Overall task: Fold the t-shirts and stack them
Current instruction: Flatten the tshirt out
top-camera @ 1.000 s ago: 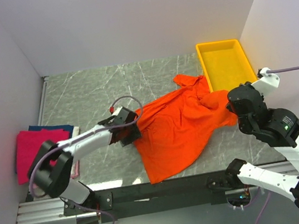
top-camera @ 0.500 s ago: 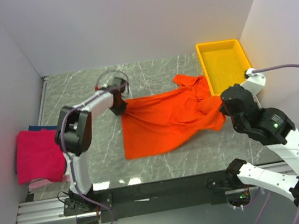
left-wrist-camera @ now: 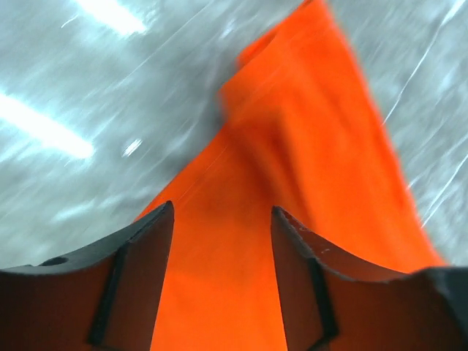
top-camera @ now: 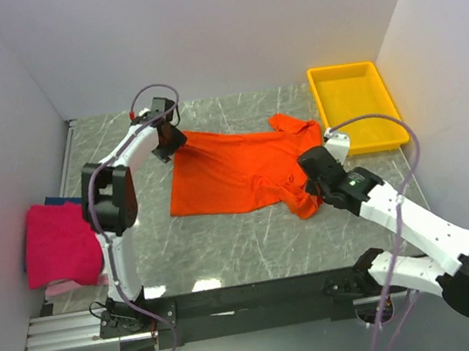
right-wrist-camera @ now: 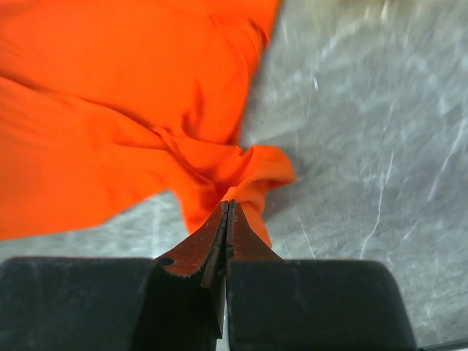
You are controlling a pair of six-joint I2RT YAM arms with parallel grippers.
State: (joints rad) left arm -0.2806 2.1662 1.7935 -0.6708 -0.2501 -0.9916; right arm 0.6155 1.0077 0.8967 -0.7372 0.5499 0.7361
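Observation:
The bright orange t-shirt lies spread on the grey marbled table, sleeve toward the back right. My left gripper is open over its back left corner. In the left wrist view the cloth lies under and between the spread fingers of the gripper. My right gripper is shut on the shirt's bunched front right edge. The right wrist view shows the cloth gathering into the closed tips. A folded magenta-pink shirt lies at the far left on a dark blue one and a pale one.
A yellow plastic tray stands at the back right, close to the shirt's sleeve. White walls close in the left, back and right sides. A black rail runs along the near table edge.
The shirt was dragged left and back and now lies flatter. My left gripper swung to the back with its corner. My right gripper came down and left with the other edge.

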